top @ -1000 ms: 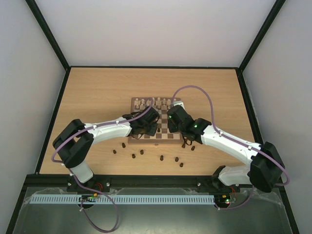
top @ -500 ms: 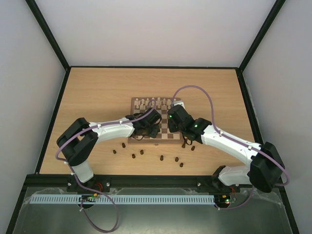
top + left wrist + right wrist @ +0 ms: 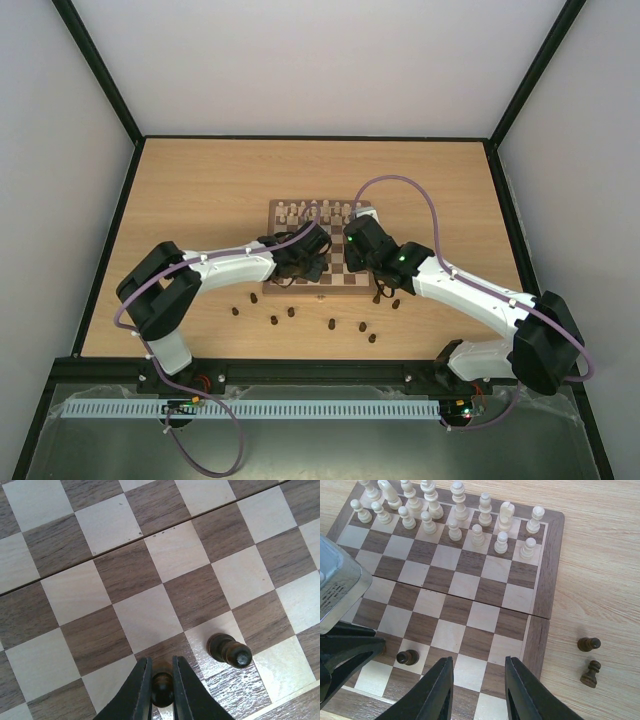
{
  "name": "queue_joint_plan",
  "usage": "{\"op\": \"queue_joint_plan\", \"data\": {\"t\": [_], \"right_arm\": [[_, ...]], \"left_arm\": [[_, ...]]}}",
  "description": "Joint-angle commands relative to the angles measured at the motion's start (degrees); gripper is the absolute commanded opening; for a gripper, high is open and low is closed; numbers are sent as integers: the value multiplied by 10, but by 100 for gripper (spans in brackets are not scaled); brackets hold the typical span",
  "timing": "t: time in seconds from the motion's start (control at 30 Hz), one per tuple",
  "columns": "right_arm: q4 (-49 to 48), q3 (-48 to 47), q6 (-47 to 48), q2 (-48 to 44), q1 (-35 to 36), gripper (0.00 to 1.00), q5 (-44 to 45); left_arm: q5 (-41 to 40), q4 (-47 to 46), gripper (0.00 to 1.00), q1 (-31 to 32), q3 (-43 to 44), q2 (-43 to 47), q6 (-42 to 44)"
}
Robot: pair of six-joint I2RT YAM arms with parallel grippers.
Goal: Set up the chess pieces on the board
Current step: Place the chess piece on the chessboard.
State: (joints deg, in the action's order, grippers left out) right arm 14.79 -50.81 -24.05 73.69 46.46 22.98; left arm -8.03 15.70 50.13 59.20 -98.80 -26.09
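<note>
White arms (image 3: 225,266) with black joints (image 3: 158,292), lilac cables (image 3: 400,182), green lights (image 3: 400,258), tapered black pincer fingers (image 3: 437,692)

the left arm (image 3: 225,265) and the right arm (image 3: 470,295) are stretched inward from the near edge, elbows bent outward, wrists close together near the middle. the left hand (image 3: 160,662) is held low, fingers clamped on a dark chess piece (image 3: 162,690). the right hand (image 3: 477,690) is held higher, fingers parted.

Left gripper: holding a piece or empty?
Holding. The left wrist view shows the left gripper shut on a dark piece, one finger on each side of it, over the board.
</note>
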Motion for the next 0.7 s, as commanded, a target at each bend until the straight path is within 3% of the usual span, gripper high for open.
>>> {"op": "queue_joint_plan", "data": {"t": [0.0,0.67], "right_arm": [[14,9,-5,-14,-2,29,1],[13,9,-5,-11,-2,29,-3]], "left_arm": [[-14,-2,2,3,18,-11,5],[-1,-7,14,9,20,-10,10]]}}
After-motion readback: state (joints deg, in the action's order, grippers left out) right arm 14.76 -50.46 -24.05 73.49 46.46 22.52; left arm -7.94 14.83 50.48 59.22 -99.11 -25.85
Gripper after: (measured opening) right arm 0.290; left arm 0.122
